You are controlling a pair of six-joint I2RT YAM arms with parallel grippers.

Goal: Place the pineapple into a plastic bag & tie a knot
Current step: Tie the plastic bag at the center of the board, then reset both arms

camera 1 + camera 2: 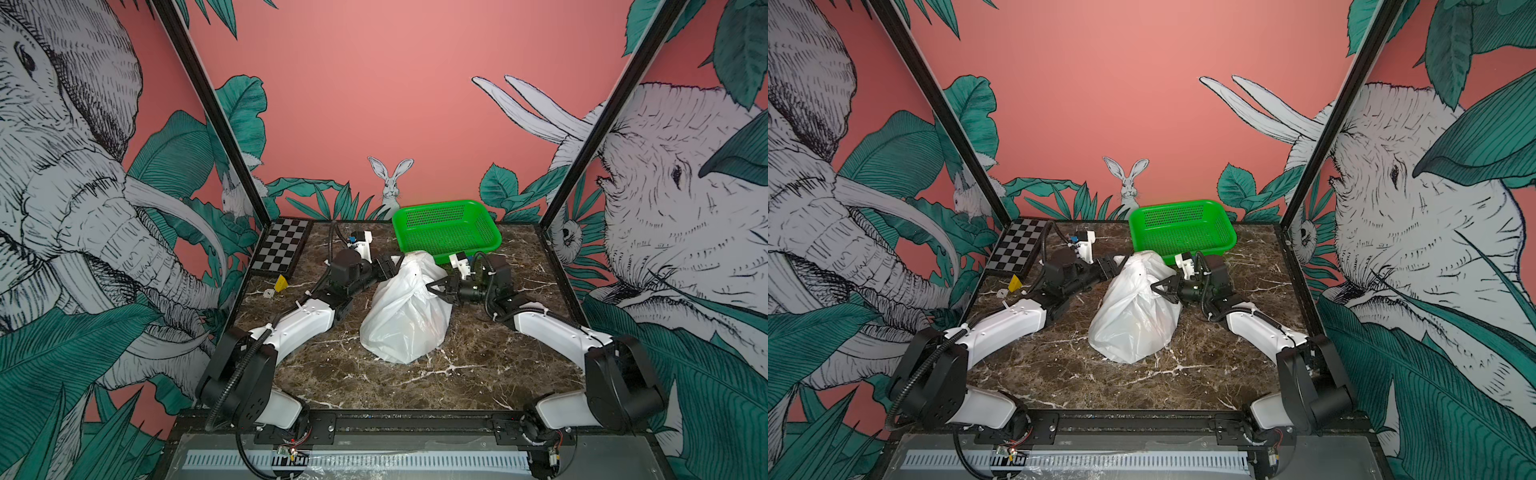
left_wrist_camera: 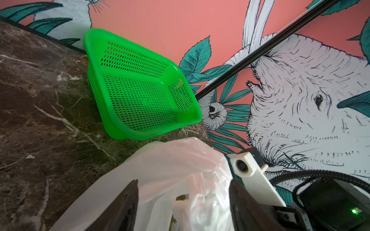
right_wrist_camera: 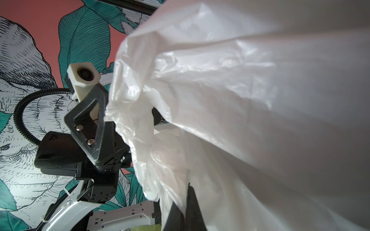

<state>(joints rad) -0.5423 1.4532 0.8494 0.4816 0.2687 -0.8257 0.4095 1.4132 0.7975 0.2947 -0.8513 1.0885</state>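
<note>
Seemingly, right jaws pinch plastic bag (image 1: 405, 316).

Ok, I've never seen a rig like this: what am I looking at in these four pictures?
A left arm and a right arm are mounted at the near edge of a marble table, each ending in a two-fingered pincer. Both top views look down on the whole scene; the other two pictures come from cameras on the arms' wrists. On the table lie a bulging white bag in the middle, a green basket behind it and a checkerboard at the far left corner. The right pincer is shut on a fold of the bag. The left pincer is open, its fingers either side of the plastic. What fills the bag cannot be made out.
</note>
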